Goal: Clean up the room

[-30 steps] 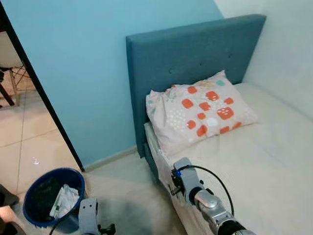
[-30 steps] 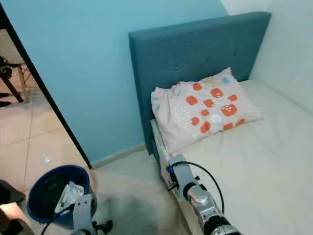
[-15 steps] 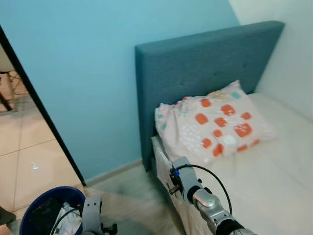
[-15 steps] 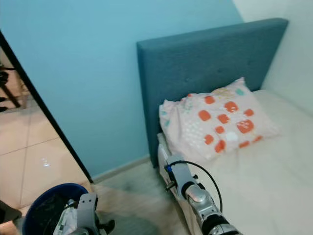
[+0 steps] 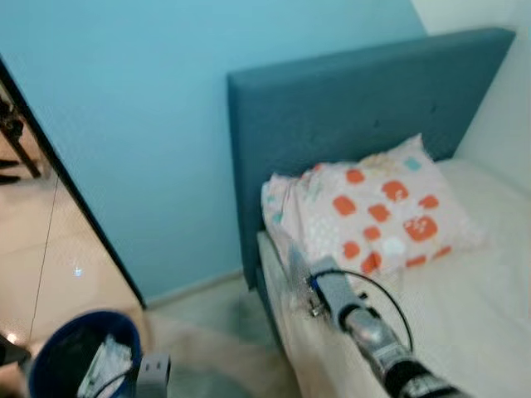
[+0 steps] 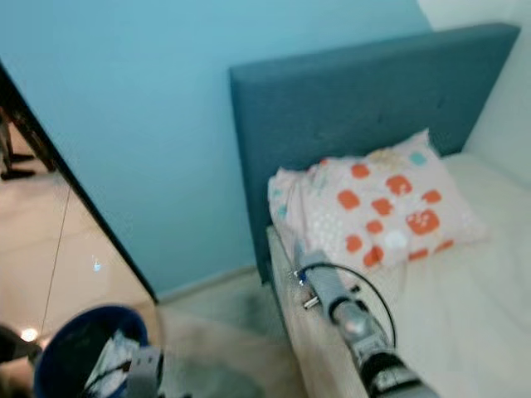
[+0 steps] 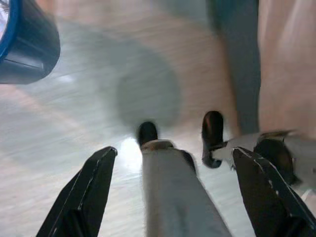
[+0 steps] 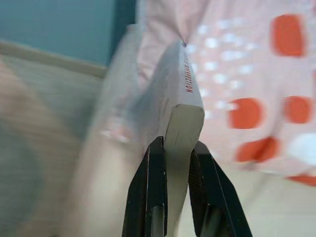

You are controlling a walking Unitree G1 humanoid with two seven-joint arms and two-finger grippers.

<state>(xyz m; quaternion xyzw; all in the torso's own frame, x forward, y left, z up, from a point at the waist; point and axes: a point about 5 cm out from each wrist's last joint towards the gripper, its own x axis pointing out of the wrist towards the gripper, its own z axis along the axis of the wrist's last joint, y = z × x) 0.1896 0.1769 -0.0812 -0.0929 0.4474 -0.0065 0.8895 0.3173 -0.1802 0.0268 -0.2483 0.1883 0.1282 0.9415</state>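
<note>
My right gripper (image 8: 175, 148) is shut on a thin pale packet (image 8: 180, 94) with red lettering along its edge. It holds the packet over the near corner of the white mattress (image 5: 473, 315), just short of the pink pillow (image 5: 377, 207) with orange patches. In the head view the packet (image 5: 299, 259) sticks out ahead of the right wrist. A blue bin (image 5: 79, 361) holding crumpled paper stands on the floor at the lower left. My left gripper (image 7: 173, 187) hangs open above the floor beside the bin (image 7: 22, 44).
A teal padded headboard (image 5: 357, 99) backs the bed against a light blue wall. A black door frame (image 5: 70, 186) runs diagonally at the left, with shiny tiles beyond. My own leg and feet (image 7: 168, 173) stand on the wooden floor between bin and bed.
The whole view has shifted and blurred, so the camera moved. My right arm has reached forward, from the mattress corner to over the bed nearer the pillow. The left arm still hangs by the bin.
</note>
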